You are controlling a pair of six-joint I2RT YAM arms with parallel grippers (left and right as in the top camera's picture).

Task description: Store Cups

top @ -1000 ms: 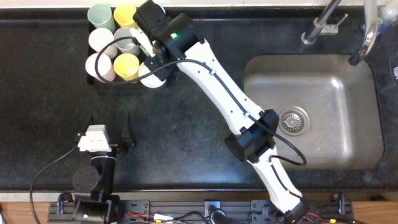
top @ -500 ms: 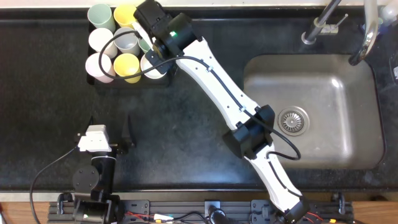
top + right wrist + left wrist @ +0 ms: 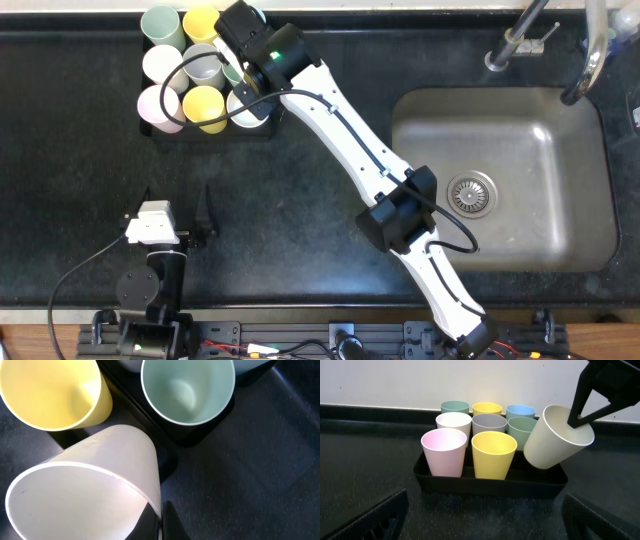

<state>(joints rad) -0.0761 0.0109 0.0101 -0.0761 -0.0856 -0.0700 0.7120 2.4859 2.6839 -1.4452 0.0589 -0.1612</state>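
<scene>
Bright, even overhead light. Soft glare on stainless steel sink basin, chrome tap. Matte black speckled table, shadows faint. Tilted cream plastic cup close to wrist lens, near rim soft.

One cup leans over the tray's corner beside eight standing cups.

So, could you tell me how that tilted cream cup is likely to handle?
The cream cup hangs tilted from a rim pinch by the right gripper, so it is probably light. Its thin wall may flex under the squeeze. Being tapered and smooth, it could slip, or tip over if released at this angle above the tray.
</scene>
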